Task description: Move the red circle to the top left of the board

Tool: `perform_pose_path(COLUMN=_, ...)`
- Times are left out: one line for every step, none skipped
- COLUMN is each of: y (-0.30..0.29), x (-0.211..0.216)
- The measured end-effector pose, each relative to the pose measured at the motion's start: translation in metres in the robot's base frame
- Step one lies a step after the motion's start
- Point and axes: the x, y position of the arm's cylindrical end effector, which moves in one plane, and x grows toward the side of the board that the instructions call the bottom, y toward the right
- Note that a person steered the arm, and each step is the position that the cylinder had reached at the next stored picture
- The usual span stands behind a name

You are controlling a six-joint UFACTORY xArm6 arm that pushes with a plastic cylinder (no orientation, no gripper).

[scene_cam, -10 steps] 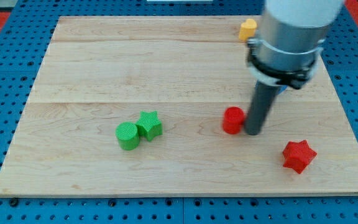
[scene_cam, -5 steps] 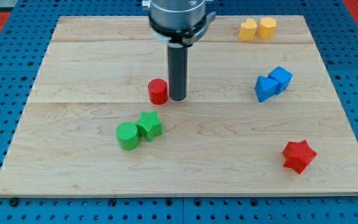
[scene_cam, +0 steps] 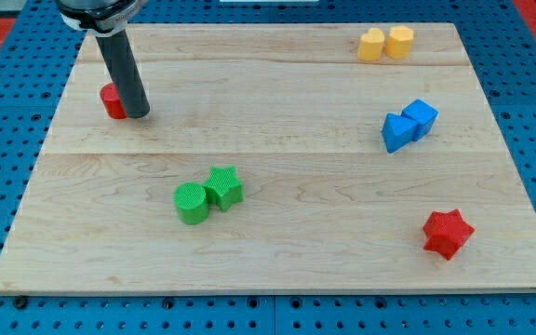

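Note:
The red circle [scene_cam: 112,100] lies near the board's left edge, in the upper left part of the wooden board [scene_cam: 277,251]. My tip [scene_cam: 137,113] stands right against its right side and hides part of it. The dark rod rises from there toward the view's top left.
A green circle [scene_cam: 191,204] and a green star [scene_cam: 223,187] touch each other left of centre. Two blue blocks [scene_cam: 408,125] sit at the right. Two yellow blocks [scene_cam: 386,43] sit at the top right. A red star [scene_cam: 448,233] lies at the bottom right.
My tip has swept from the lower right of the board to the upper left, pushing the red circle along on its left side. The other blocks have not moved.

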Motion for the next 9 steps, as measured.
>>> perform_pose_path(y=-0.01, x=-0.002)
perform_pose_path(y=-0.027, x=0.0)
perform_pose_path(y=-0.05, x=0.0)
perform_pose_path(y=-0.058, x=-0.011)
perform_pose_path(y=-0.054, x=-0.024)
perform_pose_path(y=-0.085, x=-0.018)
perform_pose_path(y=-0.13, x=-0.019)
perform_pose_path(y=-0.078, x=-0.025)
perform_pose_path(y=-0.028, x=-0.056)
